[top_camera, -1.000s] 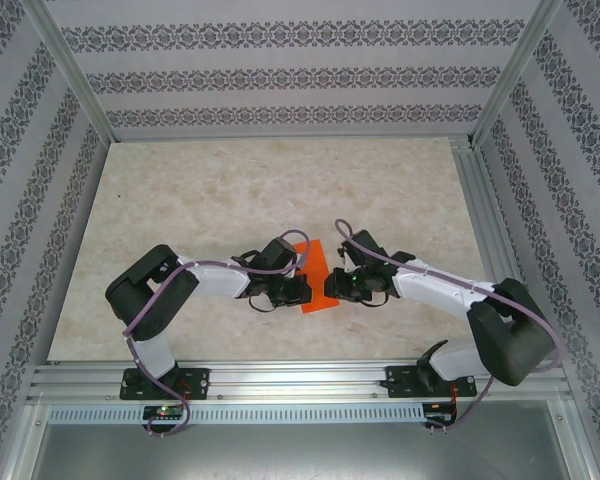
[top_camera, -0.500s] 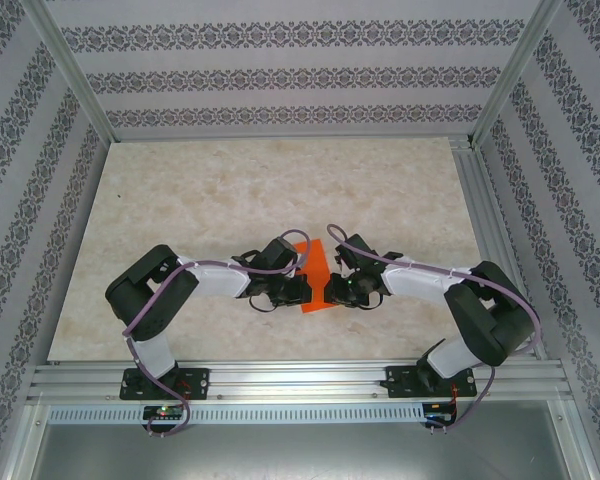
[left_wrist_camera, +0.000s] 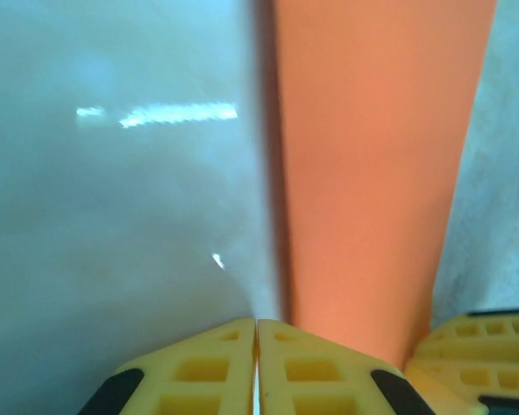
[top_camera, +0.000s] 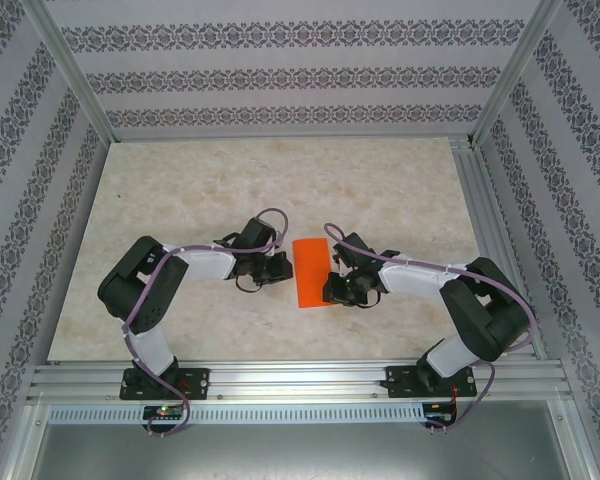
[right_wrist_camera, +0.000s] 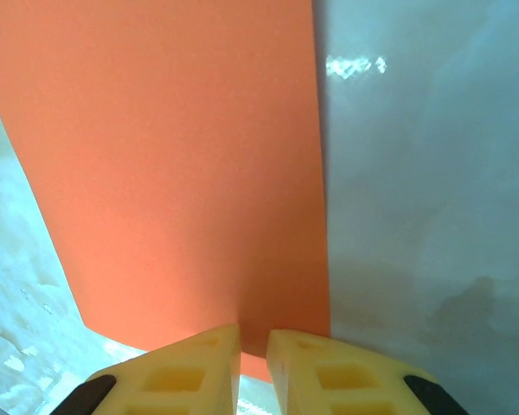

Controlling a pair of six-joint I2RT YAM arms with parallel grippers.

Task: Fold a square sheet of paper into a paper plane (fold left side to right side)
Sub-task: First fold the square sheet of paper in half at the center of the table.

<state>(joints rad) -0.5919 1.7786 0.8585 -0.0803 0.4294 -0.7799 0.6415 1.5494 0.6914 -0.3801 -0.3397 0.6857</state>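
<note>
Seemingly halved already, the square sheet of paper (top_camera: 311,271) lies flat. Left fingers (left_wrist_camera: 208,372) closed at its 9 o'clock; right fingers (right_wrist_camera: 177,372) narrow at 4 o'clock, grip unclear. Further folds remain.

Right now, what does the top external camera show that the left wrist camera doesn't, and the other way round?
Top external: the left arm and right arm flank the bright orange rectangular sheet of paper on the marbled beige tabletop. The left jaws sit just off its left edge, the right jaws at its near right corner. Left wrist: close up, the yellow fingertips are pressed shut, with a dark shadow line along the paper's left edge. Both: the orange sheet and pale tabletop beside it.
</note>
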